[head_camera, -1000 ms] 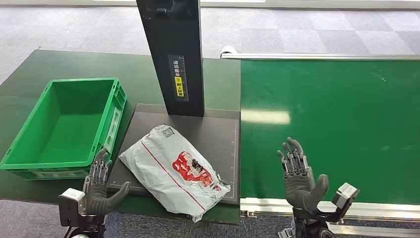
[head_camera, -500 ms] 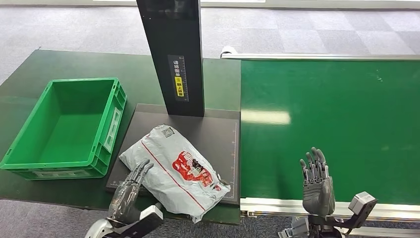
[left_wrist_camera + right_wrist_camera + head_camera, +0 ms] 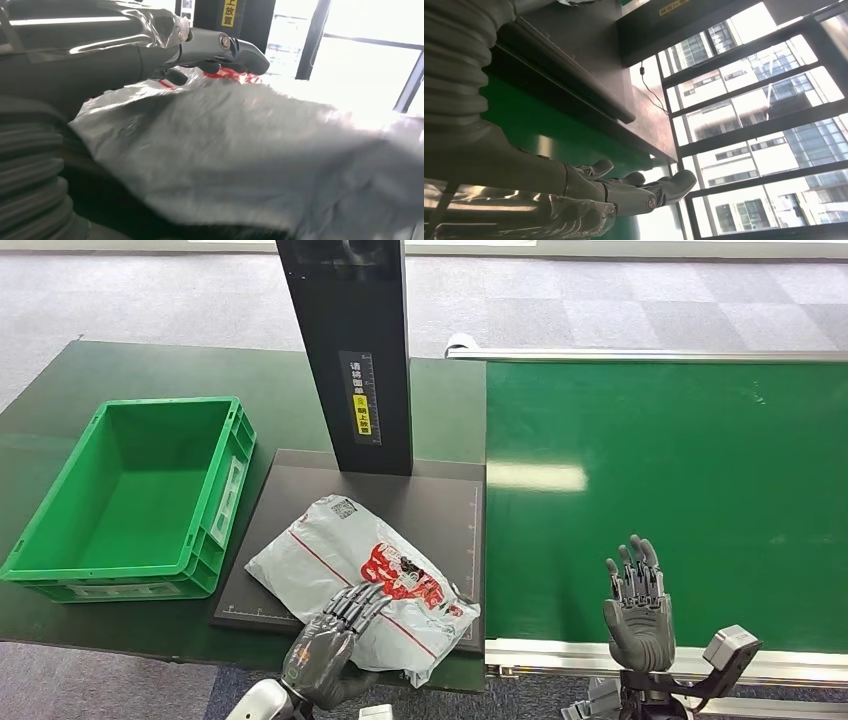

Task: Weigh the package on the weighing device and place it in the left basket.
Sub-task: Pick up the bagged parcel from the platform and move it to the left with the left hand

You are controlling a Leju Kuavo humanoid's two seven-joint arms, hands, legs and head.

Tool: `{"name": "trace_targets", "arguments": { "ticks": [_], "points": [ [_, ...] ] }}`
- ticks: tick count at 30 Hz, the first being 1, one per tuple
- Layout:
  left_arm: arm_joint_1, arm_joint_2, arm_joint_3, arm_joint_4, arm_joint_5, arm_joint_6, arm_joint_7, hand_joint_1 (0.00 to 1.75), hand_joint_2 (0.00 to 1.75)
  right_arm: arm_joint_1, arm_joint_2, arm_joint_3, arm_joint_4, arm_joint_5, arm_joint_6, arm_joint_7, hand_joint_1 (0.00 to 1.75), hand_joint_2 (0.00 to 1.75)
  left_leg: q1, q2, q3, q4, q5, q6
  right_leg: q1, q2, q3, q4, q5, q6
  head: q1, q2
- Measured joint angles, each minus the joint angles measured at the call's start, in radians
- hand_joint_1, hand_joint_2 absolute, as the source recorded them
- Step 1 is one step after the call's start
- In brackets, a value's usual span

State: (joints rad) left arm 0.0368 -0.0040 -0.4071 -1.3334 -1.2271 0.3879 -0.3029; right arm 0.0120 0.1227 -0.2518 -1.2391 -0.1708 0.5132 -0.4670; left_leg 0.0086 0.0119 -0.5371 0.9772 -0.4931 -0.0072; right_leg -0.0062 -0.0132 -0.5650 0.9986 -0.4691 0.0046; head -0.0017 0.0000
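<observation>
Package: a grey plastic mailer (image 3: 365, 585) with red print is seen lying flat on the near part of the dark weighing platform (image 3: 440, 505), its near right corner hanging past the platform edge; it is judged to be laid there so that its weight can be read.
Left hand: the left hand (image 3: 325, 645) is laid palm-down on the near edge of the package, fingers (image 3: 225, 47) stretched over the film; whether the thumb is closed under the bag cannot be told. A grasp for the lift is judged to be under way.
Left basket: the green basket (image 3: 225, 495) stands open just left of the platform, so only a short carry is needed.
Right hand: the right hand (image 3: 637, 605) is held upright over the near edge of the green belt (image 3: 700, 460), fingers spread, nothing held, well apart from the package.
</observation>
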Motion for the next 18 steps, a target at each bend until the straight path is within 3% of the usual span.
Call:
{"name": "trace_targets", "arguments": {
  "ticks": [2, 4, 10, 18],
  "points": [
    [-0.014, -0.001, -0.006, 0.0, 0.016, 0.004, -0.005, 1.34, 1.75, 0.001, 0.002, -0.004, -0.004, -0.004, 0.0, 0.003, 0.0, 1.75, 0.0, 0.0, 0.0, 0.0, 0.0, 0.0, 0.0, 0.0, 0.0, 0.0, 0.0, 0.0, 0.0, 0.0],
    [-0.022, -0.001, -0.007, -0.001, 0.021, 0.021, -0.003, 1.71, 1.75, 0.003, 0.005, -0.007, -0.009, -0.008, 0.001, 0.006, 0.0, 1.75, 0.0, 0.0, 0.0, 0.0, 0.0, 0.0, 0.0, 0.0, 0.0, 0.0, 0.0, 0.0, 0.0, 0.0],
    [-0.036, -0.014, 0.001, -0.012, 0.046, 0.081, 0.021, 1.75, 1.75, 0.006, 0.017, -0.011, -0.017, -0.011, 0.002, 0.009, 0.0, 1.75, 0.0, 0.0, 0.0, 0.0, 0.0, 0.0, 0.0, 0.0, 0.0, 0.0, 0.0, 0.0, 0.0, 0.0],
    [-0.069, -0.034, 0.044, -0.04, 0.103, 0.049, 0.007, 1.75, 1.75, 0.013, 0.025, -0.012, -0.034, -0.013, 0.0, 0.009, 0.0, 1.75, 0.0, 0.0, 0.0, 0.0, 0.0, 0.0, 0.0, 0.0, 0.0, 0.0, 0.0, 0.0, 0.0, 0.0]
  ]
}}
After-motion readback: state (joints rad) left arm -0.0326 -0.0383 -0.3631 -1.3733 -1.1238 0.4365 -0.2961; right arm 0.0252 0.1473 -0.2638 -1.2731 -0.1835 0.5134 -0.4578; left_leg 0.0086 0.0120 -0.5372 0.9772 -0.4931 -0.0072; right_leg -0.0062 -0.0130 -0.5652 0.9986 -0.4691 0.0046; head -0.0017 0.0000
